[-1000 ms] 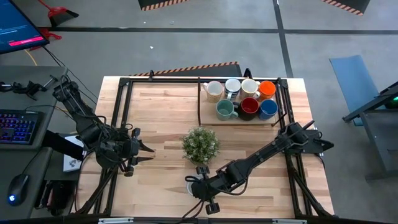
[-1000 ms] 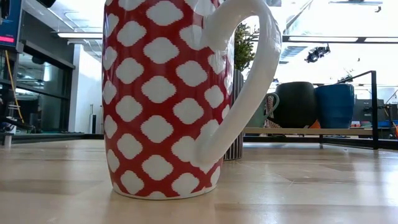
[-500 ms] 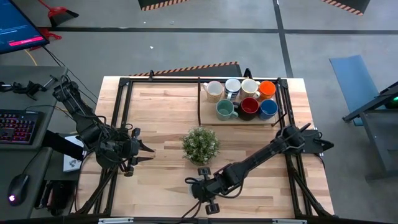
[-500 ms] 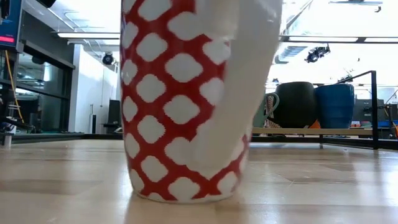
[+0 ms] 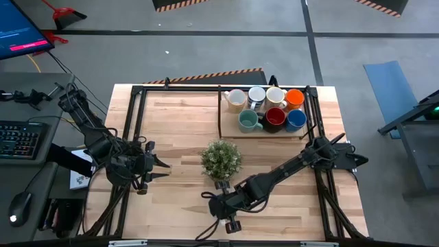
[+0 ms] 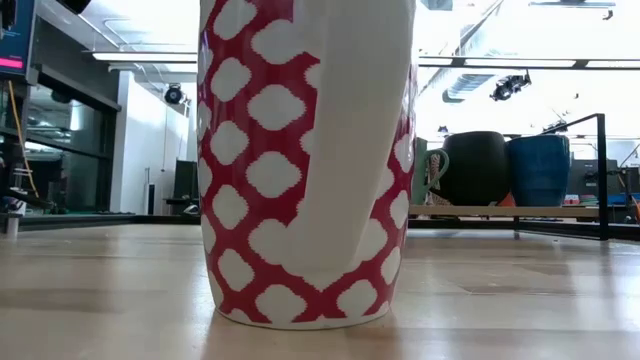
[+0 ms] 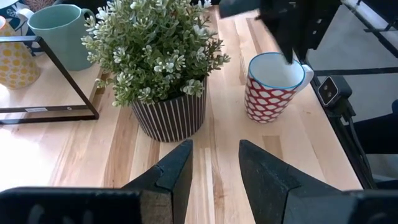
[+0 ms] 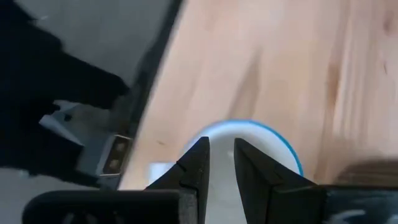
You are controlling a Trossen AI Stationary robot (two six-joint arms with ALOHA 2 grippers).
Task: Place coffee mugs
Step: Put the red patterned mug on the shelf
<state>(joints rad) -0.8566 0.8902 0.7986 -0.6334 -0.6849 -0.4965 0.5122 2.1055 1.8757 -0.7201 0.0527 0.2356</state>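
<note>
Right pincer [image 5: 221,206] pinches what looks like the rim of the red patterned mug [image 7: 272,88], standing on the bench [image 5: 178,123] just beside the potted plant [image 5: 221,159]. I'd lift straight, clearing its leaves.

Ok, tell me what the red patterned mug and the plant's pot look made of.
Red patterned mug: apparently glazed ceramic, going by its glossy white handle and interior and its thick rim. Plant's pot: unclear, possibly ceramic or plastic; its dark ribbed, striped wall looks matte, with no shine.
</note>
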